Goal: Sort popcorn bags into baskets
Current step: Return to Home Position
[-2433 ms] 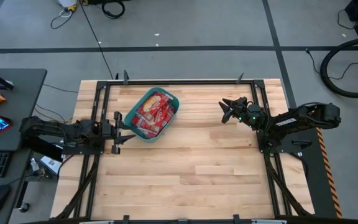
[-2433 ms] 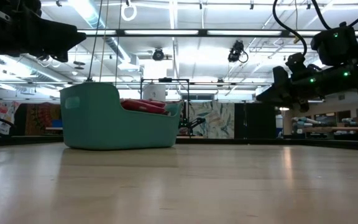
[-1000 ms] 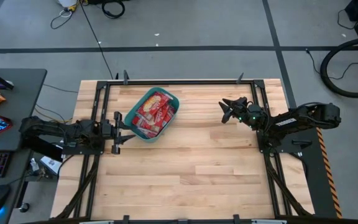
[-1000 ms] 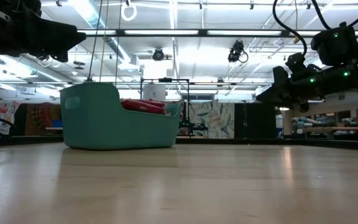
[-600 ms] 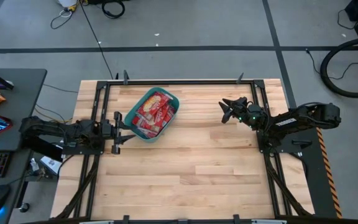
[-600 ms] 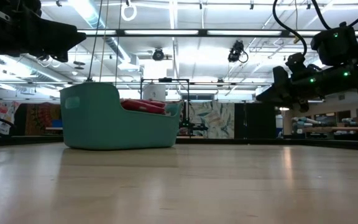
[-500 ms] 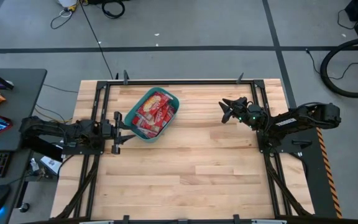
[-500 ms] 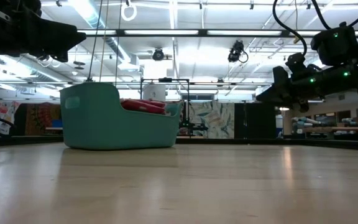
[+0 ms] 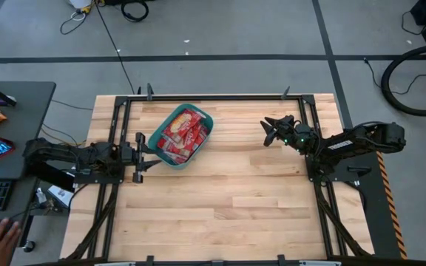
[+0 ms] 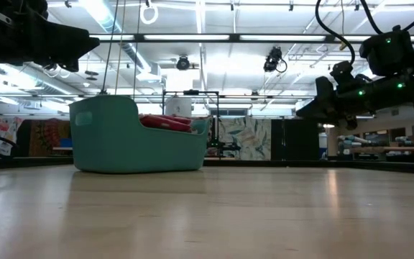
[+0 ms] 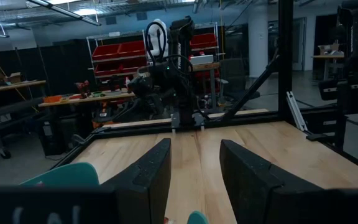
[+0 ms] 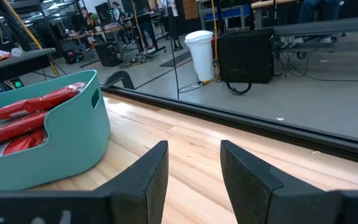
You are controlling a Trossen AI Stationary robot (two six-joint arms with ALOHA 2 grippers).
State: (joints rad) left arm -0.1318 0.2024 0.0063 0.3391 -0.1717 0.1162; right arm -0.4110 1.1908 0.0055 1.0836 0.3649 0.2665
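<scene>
The tabletop point(image 9: 228, 192) is made of light wooden planks, with a black frame point(image 9: 220, 97) along its edges. A teal basket point(image 9: 171, 164) stands flat on the wood at about 11 o'clock from the centre, near the far edge. The left arm point(image 9: 72, 159) is mounted at 9 o'clock and the right arm point(image 9: 346, 144) at 3 o'clock.

Red popcorn bags point(image 9: 183, 132), apparently stacked, in basket point(image 9: 204, 116)
</scene>
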